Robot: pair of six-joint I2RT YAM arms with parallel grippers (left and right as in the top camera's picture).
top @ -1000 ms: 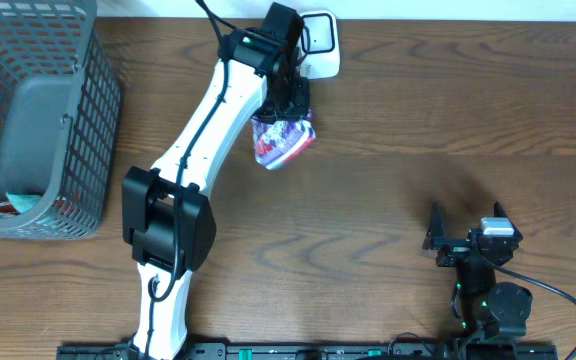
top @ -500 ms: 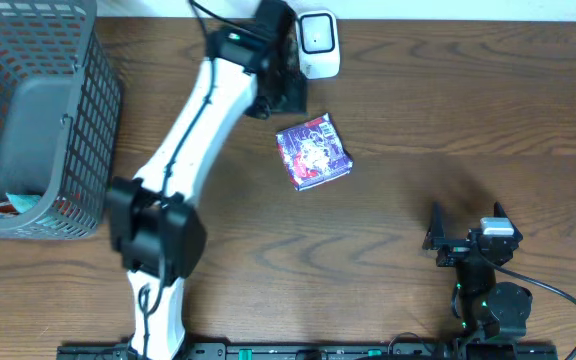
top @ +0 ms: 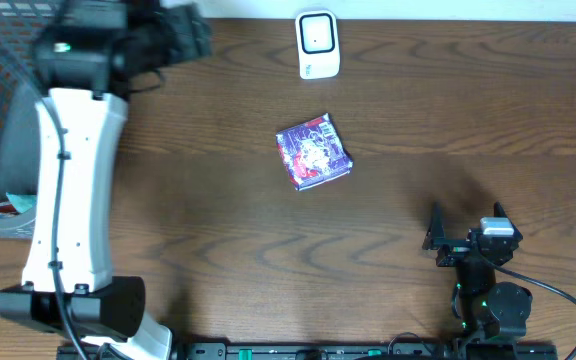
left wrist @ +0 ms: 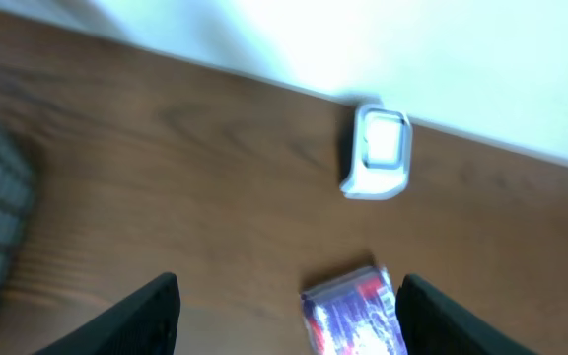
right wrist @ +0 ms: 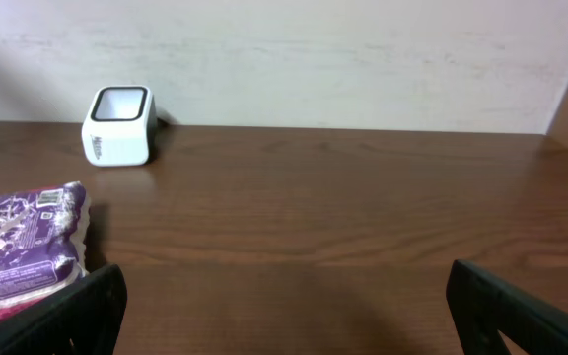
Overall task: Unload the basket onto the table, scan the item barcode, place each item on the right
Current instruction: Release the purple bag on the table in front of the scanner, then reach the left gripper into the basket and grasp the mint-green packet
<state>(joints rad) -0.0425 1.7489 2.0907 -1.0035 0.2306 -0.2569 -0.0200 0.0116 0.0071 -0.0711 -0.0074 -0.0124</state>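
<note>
The left arm has swung away from the scanner (top: 318,44) to the far-left corner, and the packet (top: 313,152) it held a second ago now lies loose on the tabletop (top: 418,100).

The packet is purple with red and white print. It lies flat near the middle of the tabletop, slightly askew, with nothing touching it. A small white label sits at its far corner, but its print is too small to read. The white scanner stands beyond it at the far edge, apart from it, window facing up. The left gripper (left wrist: 289,284) hangs above the tabletop with its jaws spread and nothing between them. It shows blurred in the overhead view, beside the grey wire basket (top: 98,120). The right gripper (top: 466,222) sits near the front right, well apart from the packet, its jaws spread wide and empty.
</note>
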